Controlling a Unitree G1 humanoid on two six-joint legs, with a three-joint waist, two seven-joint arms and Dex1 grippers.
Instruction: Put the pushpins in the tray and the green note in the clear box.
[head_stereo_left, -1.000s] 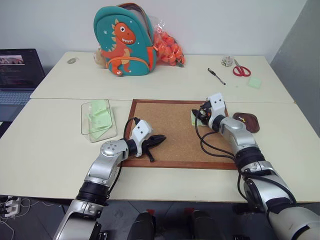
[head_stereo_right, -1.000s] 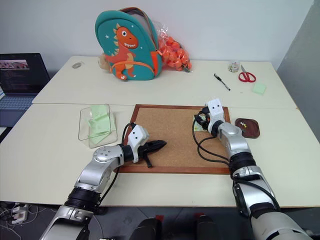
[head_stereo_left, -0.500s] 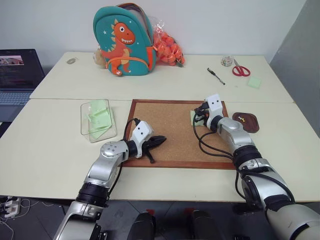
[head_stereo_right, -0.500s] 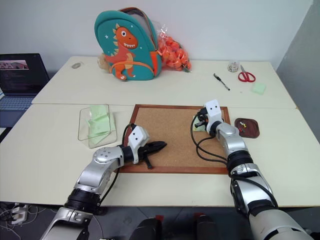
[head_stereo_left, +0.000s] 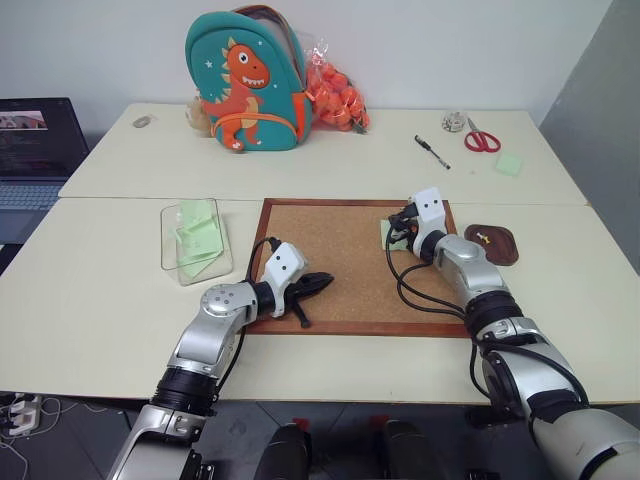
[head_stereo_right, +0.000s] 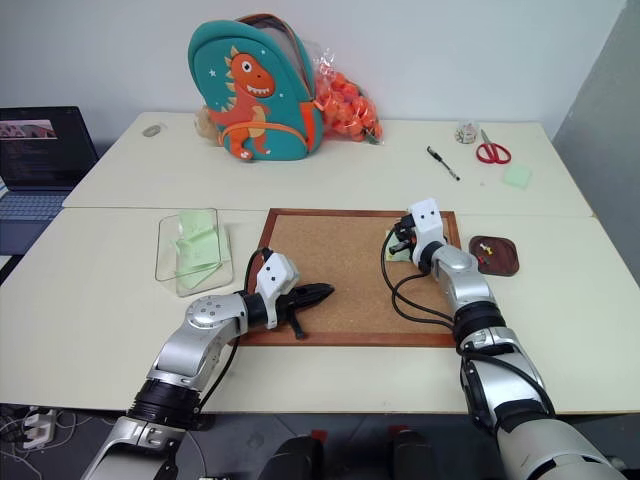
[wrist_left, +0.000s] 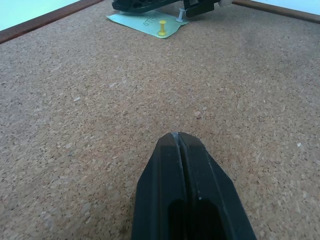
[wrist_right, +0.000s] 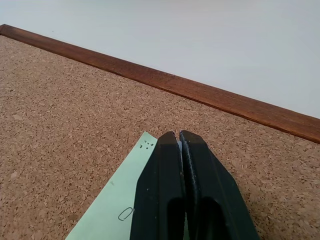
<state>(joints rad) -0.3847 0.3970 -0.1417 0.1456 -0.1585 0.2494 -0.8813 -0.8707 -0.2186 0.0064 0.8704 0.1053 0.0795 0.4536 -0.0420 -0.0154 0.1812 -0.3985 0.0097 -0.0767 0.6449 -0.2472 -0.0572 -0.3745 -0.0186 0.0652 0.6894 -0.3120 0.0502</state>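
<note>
While right gripper (wrist_right: 180, 142) pinches shut on white pushpin (wrist_left: 181, 14) at green note (wrist_left: 147, 22) (far right corner of cork board (head_stereo_left: 340, 250)), pin may slip. Yellow pushpin (wrist_left: 162, 27) stays in; note could tear. Left gripper (wrist_left: 179, 137) shut, empty. Tray (head_stereo_left: 492, 244), clear box (head_stereo_left: 195, 240) on counter (head_stereo_left: 100, 290).

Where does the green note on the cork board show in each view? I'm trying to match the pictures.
Left eye view: green note near the cork board's far right corner.
Right eye view: same corner.
Left wrist view: far across the cork, a yellow pushpin in it.
Right wrist view: close up, one corner showing.
Shared landmark: the board's brown frame.
</note>
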